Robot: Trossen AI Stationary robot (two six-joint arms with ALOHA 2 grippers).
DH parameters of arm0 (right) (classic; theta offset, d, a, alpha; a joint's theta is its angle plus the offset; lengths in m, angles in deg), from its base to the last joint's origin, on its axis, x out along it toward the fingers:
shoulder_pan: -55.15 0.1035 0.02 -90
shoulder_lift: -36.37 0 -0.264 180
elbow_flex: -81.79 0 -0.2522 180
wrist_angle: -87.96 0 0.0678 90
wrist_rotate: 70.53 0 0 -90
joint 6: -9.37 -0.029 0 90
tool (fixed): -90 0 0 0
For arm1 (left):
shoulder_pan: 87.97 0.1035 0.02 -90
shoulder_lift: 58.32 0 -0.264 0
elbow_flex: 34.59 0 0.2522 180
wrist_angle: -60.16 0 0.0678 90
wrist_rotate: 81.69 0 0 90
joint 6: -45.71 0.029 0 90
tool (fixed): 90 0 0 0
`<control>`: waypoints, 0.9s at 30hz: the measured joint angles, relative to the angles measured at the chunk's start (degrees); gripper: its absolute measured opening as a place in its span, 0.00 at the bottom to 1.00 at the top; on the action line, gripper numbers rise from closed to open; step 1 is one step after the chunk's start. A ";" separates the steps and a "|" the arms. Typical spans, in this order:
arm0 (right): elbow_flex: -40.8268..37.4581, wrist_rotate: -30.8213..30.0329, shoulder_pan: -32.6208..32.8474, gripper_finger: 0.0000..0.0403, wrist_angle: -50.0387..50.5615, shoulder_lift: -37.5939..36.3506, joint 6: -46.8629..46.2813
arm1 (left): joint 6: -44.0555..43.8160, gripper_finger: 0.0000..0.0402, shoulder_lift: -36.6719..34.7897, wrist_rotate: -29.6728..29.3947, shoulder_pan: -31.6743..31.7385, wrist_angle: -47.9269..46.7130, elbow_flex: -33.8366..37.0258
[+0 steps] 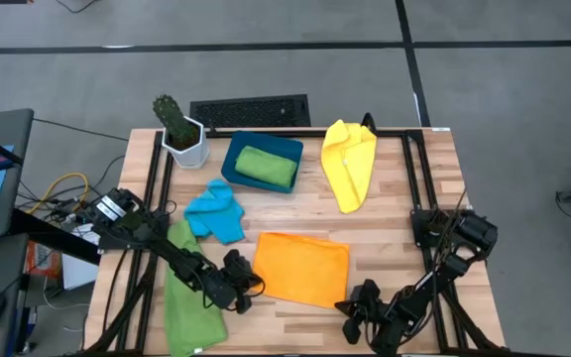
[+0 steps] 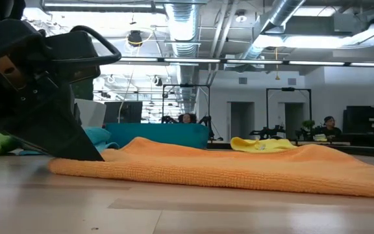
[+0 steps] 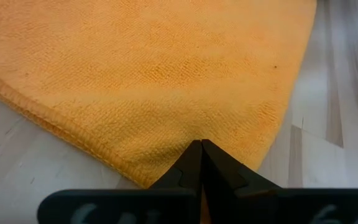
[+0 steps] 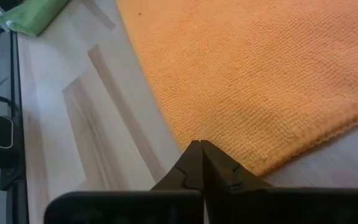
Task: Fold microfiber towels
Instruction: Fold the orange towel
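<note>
Flat on the pale wood-plank table (image 1: 404, 188) — orange towel (image 1: 302, 268), nubby microfiber weave, stitched hem, rough rectangle near the front edge. Pinched at its left corner by the left gripper (image 3: 201, 146), at the right corner by the right gripper (image 4: 200, 144) — dark tapered fingertips tight together.

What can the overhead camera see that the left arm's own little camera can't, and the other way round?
Only the high view shows the whole table: the yellow towel, blue towel, two green towels, one in the teal tray, a potted cactus and both arms. Only the left wrist view shows the left gripper shut on the cloth's corner. Both show the orange towel.
</note>
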 joint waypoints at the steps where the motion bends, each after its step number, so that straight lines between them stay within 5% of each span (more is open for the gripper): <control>1: -0.07 0.24 -0.07 0.04 0.02 -0.35 -0.09 | 0.00 0.00 -0.05 0.34 0.18 0.02 0.00; 8: -0.35 0.63 -0.73 0.08 2.09 -6.70 5.35 | 5.07 0.00 -6.36 4.25 1.35 -2.43 0.31; 14: -0.29 -0.30 -2.44 0.07 2.14 -10.15 10.93 | 8.63 0.00 -12.11 1.51 0.74 -6.36 0.15; 27: -0.31 0.78 -2.56 0.08 3.38 -8.77 8.16 | 4.37 0.00 -3.96 -1.17 -3.65 -6.61 0.11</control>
